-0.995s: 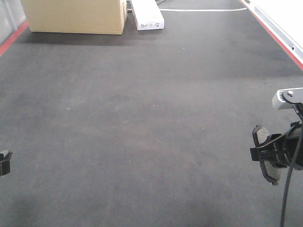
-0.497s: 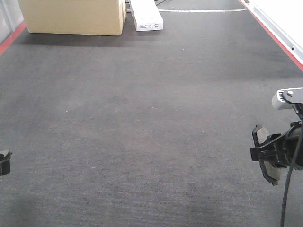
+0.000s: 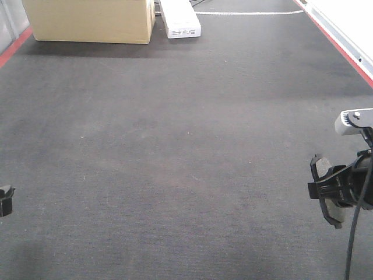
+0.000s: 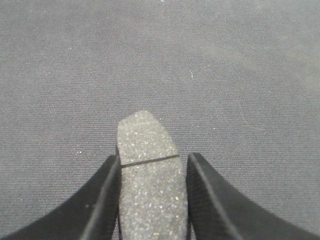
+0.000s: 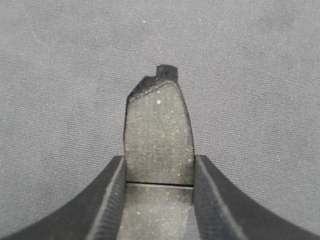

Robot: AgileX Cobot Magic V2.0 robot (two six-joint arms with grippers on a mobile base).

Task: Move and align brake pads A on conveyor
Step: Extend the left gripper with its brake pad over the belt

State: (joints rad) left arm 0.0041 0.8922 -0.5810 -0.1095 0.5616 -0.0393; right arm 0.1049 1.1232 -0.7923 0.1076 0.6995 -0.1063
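The conveyor (image 3: 175,146) is a wide dark felt-like belt filling the front view. At its right edge my right gripper (image 3: 319,189) is shut on a brake pad (image 3: 333,211), held on edge above the belt. In the right wrist view that speckled grey pad (image 5: 157,130) sits between both fingers (image 5: 112,200), its cross groove level with the fingertips. Only a sliver of my left gripper (image 3: 4,199) shows at the left edge. In the left wrist view the left gripper (image 4: 153,165) is shut on another grooved brake pad (image 4: 147,145) above the belt.
A cardboard box (image 3: 90,20) and a white carton (image 3: 182,22) stand at the belt's far end. Red strips run along the left (image 3: 14,46) and right (image 3: 338,44) edges. A black cable (image 3: 352,245) hangs by the right arm.
Both grippers stay where they were, each still holding its pad. The boxes at the far end sit at the same place in view as a second ago.
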